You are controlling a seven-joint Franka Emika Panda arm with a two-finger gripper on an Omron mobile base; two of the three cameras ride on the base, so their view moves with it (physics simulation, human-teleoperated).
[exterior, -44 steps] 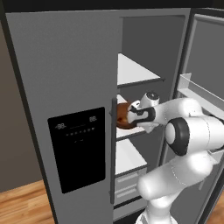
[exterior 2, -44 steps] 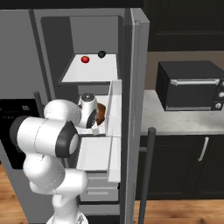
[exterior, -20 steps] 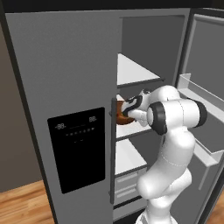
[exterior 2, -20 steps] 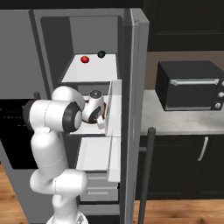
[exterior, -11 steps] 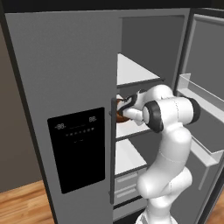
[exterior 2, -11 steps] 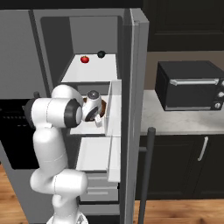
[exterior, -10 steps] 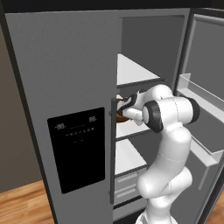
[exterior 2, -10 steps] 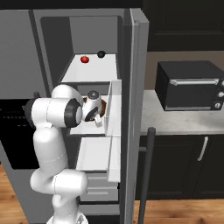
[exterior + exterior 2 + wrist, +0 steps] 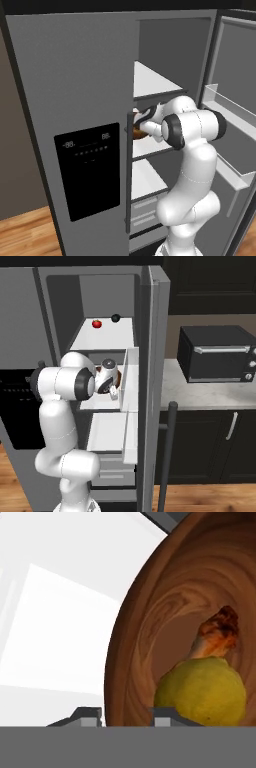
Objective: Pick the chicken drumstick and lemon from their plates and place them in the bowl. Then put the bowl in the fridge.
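Inside the open fridge [image 9: 90,75], over the white middle shelf [image 9: 102,402], I see the pincer [image 9: 127,714] clamped on the rim of the bowl [image 9: 165,612], one fingertip either side of the wall. I note the bowl is deep, brown, with swirling wood grain. Within it lie the lemon [image 9: 202,689], dull yellow and dimpled, and behind it the chicken drumstick [image 9: 217,634], reddish-brown and glossy, touching the lemon.

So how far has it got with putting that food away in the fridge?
The filling looks done: the lemon and chicken drumstick lie in the wooden bowl. In hand: the tool grips the bowl's rim, inside the open fridge over a white shelf. Left: set it down and let go.
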